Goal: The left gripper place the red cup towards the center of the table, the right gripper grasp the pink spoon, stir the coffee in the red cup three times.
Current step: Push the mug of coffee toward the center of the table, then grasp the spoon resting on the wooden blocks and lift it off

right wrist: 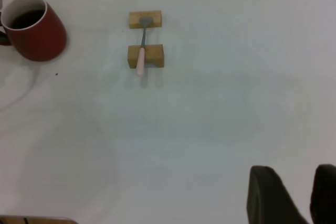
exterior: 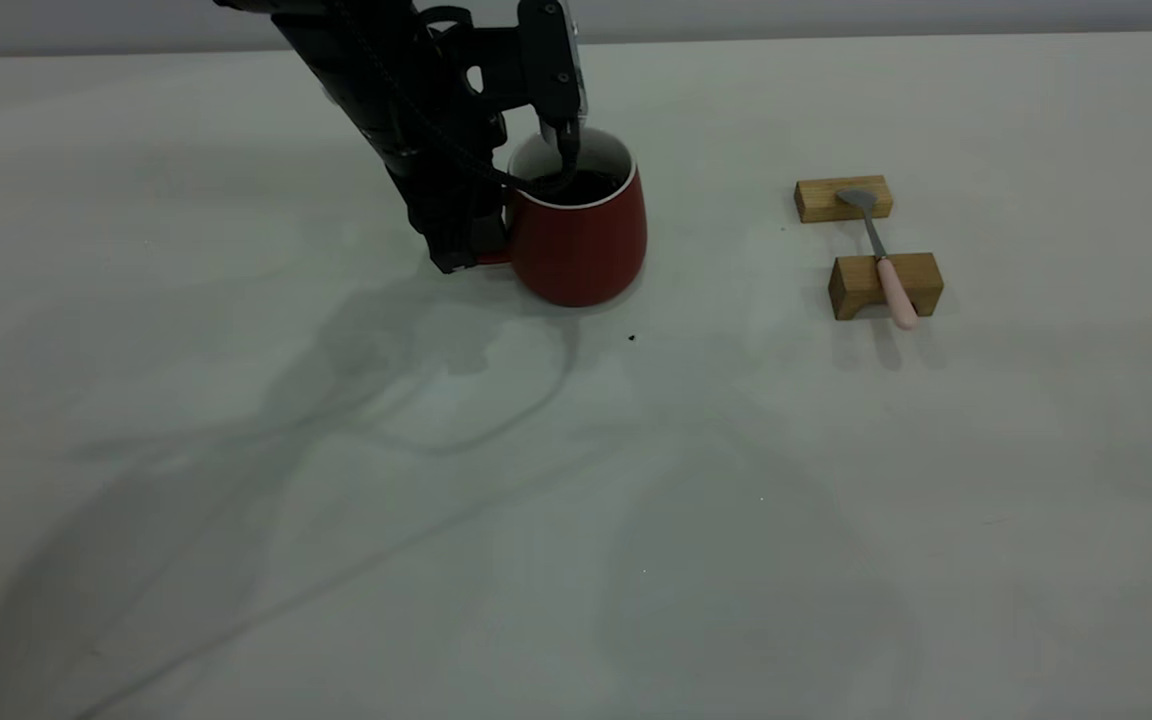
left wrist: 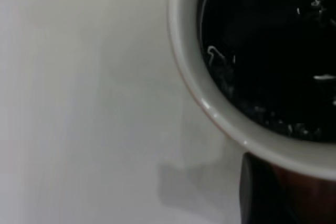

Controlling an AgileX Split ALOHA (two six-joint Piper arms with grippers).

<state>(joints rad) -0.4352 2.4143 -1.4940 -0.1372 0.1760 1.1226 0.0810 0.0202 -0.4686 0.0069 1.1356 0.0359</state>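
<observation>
The off-white desk [exterior: 236,560] carried the red cup [exterior: 581,245], a black speck [exterior: 632,338] and two wooden blocks [exterior: 886,284]

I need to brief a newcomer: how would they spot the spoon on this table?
On the off-white table, look right of the red cup for two small wooden blocks. The pink spoon bridges them. Its pale pink handle and grey metal bowl set it apart.

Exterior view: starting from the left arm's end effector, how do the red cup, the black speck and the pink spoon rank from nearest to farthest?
From the left end effector:
1. Red cup, right at it.
2. Black speck, on the table just in front of the cup.
3. Pink spoon, far right, on two wooden blocks.
</observation>
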